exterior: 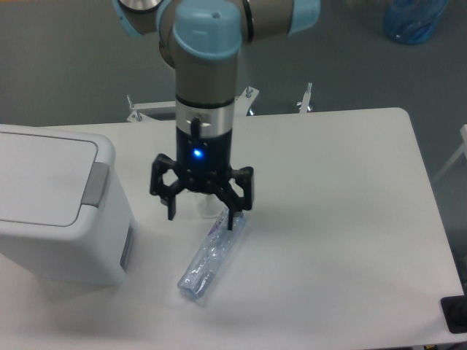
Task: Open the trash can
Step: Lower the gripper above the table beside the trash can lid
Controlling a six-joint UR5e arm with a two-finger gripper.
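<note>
White trash can sits closed at the worktop's left edge. Gripper, spread wide and empty, hangs above the plastic bottle; descending here risks striking it rather than the grey push tab.

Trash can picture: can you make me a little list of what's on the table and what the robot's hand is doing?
trash can: big white bin at the table's left side, lid shut
push tab: grey, on the lid's right edge, untouched
tool: open, holding nothing, hanging between the bin and the table's middle
bottle: clear plastic, lying on its side just below the tool
table: white
task: not done yet
</note>
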